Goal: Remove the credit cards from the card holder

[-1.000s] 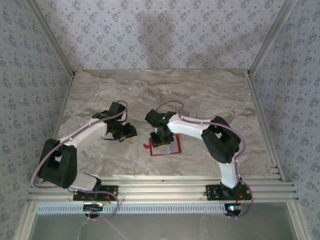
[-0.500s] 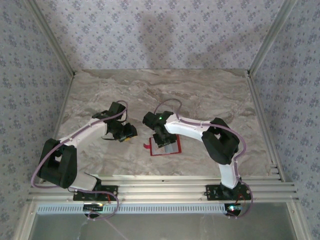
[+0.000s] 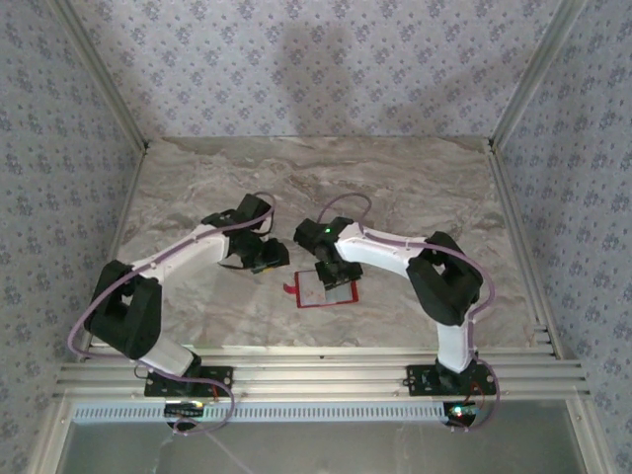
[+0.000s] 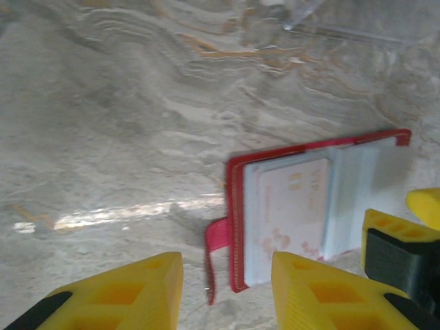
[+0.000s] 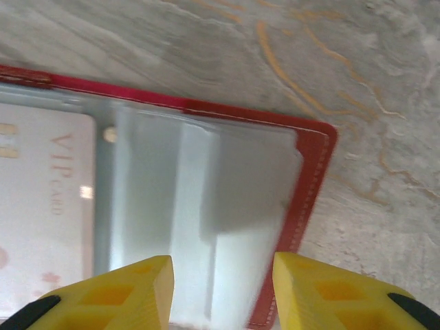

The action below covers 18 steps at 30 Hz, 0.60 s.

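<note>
The card holder (image 3: 304, 302) lies open and flat on the marble desk (image 3: 415, 178), near the front and middle, its little red tab (image 4: 216, 251) sticking out to one side. A pale pink credit card (image 4: 287, 206) sits tucked in the clear pocket on the tab-side half, "VIP" printed on its face. The left fingers (image 3: 267, 257) hang just beside the holder on that tab side. From the left wrist they (image 4: 227, 292) stand apart, with nothing between them but the tab and the red edge below. The right fingers (image 3: 334, 279) are over the holder's other half. From the right wrist they (image 5: 223, 275) are parted too, gripping nothing, above the empty greyish pockets. Whether they touch the plastic, I cannot tell. A clear plastic rectangle (image 4: 344, 20) lies farther off on the desk.
</note>
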Each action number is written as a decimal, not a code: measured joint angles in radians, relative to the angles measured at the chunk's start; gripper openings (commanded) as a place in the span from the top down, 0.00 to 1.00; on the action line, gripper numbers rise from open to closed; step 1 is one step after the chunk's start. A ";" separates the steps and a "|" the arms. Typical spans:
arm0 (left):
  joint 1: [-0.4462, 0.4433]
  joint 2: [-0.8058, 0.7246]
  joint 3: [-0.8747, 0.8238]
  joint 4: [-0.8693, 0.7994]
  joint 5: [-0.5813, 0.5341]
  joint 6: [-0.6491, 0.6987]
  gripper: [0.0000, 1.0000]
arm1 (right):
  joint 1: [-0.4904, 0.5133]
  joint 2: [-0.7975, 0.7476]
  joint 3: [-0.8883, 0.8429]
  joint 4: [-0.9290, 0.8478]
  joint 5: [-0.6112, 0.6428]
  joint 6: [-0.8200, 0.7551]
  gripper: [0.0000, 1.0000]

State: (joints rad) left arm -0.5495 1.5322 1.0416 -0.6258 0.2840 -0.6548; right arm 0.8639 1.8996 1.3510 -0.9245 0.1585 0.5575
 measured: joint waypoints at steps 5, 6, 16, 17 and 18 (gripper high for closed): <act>-0.059 0.047 0.058 -0.004 -0.007 0.000 0.60 | -0.037 -0.039 -0.066 0.031 -0.018 0.000 0.55; -0.071 0.058 0.068 -0.003 -0.007 0.000 0.60 | -0.043 -0.046 -0.079 0.039 -0.024 0.000 0.55; -0.163 0.163 0.122 -0.003 -0.007 -0.027 0.64 | -0.105 -0.138 -0.207 0.111 -0.093 0.003 0.61; -0.169 0.174 0.129 -0.002 -0.007 -0.031 0.64 | -0.113 -0.151 -0.220 0.120 -0.104 0.004 0.61; -0.178 0.187 0.135 -0.002 -0.007 -0.035 0.64 | -0.122 -0.166 -0.235 0.130 -0.119 0.004 0.63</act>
State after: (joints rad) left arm -0.7273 1.7191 1.1767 -0.6277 0.2768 -0.6903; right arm 0.7414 1.7332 1.1164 -0.7940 0.0395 0.5613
